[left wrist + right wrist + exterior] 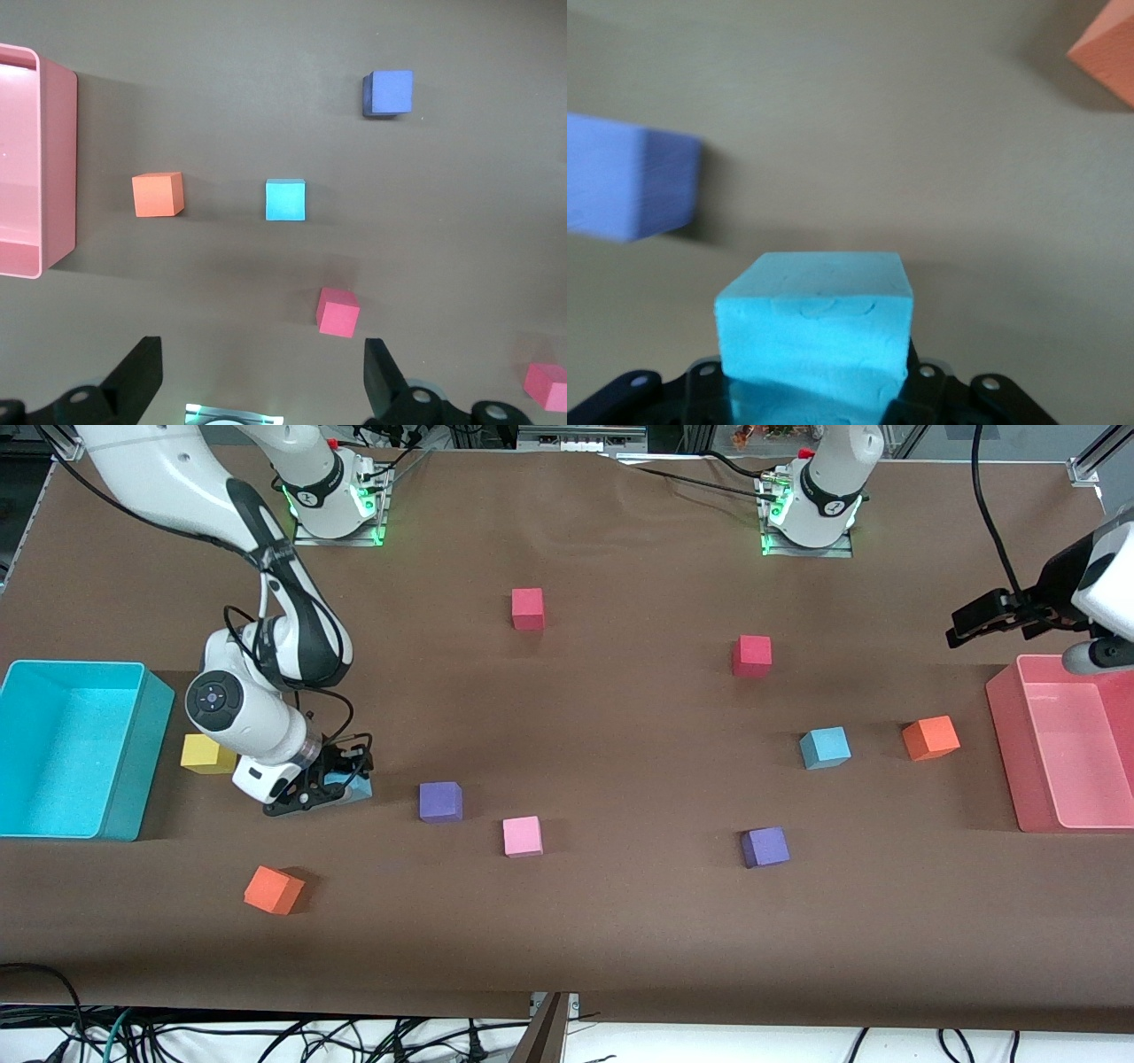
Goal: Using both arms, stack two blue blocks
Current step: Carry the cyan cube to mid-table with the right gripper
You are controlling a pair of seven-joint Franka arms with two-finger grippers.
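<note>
One blue block (352, 786) is held up above the table between the fingers of my right gripper (335, 781), beside the yellow cube toward the right arm's end. In the right wrist view the block (815, 328) fills the space between the fingers, and the right gripper (815, 394) is shut on it. The other blue block (825, 747) lies free on the table toward the left arm's end; it also shows in the left wrist view (285, 199). My left gripper (967, 622) is open and empty, up in the air beside the pink bin (1005, 726); it also shows in its wrist view (261, 354).
A cyan bin (142, 779) stands at the right arm's end. A yellow cube (205, 753), purple cubes (440, 801) (765, 847), a pink cube (522, 836), orange cubes (273, 889) (930, 738) and red cubes (527, 608) (751, 655) are scattered about.
</note>
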